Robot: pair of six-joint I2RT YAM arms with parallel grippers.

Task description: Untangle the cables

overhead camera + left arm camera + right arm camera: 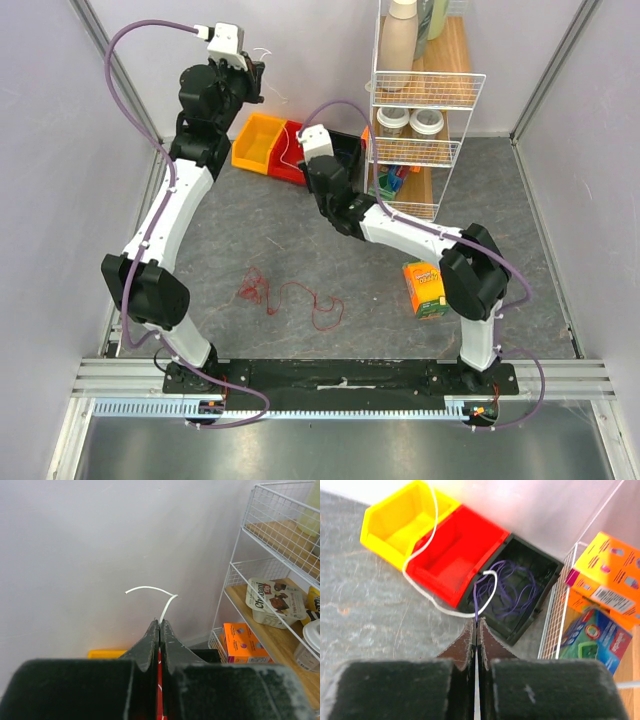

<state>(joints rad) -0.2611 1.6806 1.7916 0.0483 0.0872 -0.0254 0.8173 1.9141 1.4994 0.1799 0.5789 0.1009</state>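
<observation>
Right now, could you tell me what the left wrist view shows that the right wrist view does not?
Only the left wrist: the left gripper shut on the white cable, and a chocolate pudding cup on the wire rack. Only the right wrist: the right gripper, shut, the red bin and the black bin holding a purple cable. Both: the white cable, the yellow bin, the rack and an orange box.

walls (60,150): pale lilac panels on three sides, evenly lit | posts (548,75): slim grey metal uprights at the back corners | bench (300,240): mottled dark grey top, scuffed | rack (460,55): white wire, wooden shelves, against the back wall, right | rail (570,378): aluminium, along the bench's near edge
</observation>
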